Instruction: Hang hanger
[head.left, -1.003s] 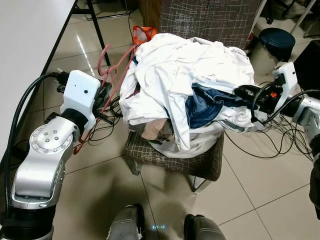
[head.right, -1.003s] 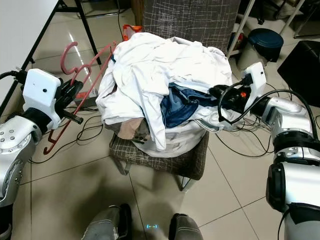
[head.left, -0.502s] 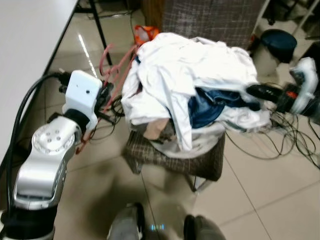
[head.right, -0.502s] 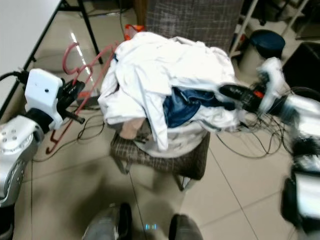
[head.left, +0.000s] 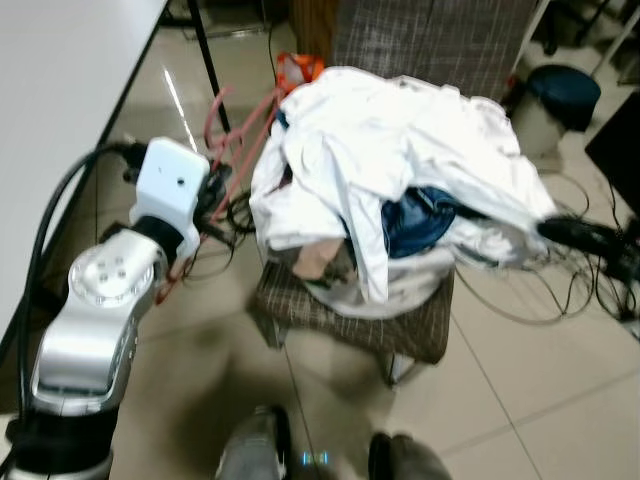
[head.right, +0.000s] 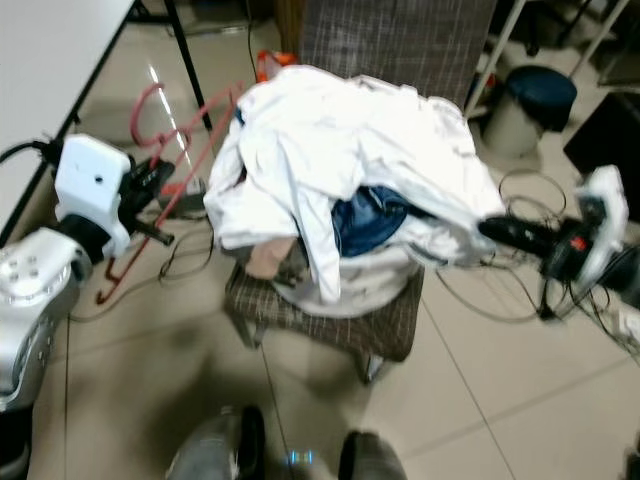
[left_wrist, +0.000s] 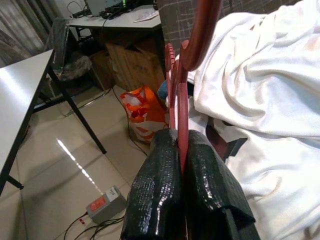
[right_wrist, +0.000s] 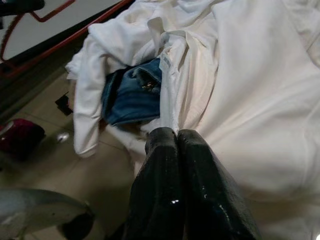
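We hold red hanger clamped in left gripper: light, stiff, thin rod, likely twists; right gripper pinched on white garment.

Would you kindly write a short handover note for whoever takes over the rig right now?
Left claw: shut on the red hanger, held beside the chair's left side.
Right claw: shut on a fold of white garment at the right of the clothes pile on the chair.
Done: hanger and garment gripped.
Left: free the garment from the pile, get it onto the hanger, hang it.
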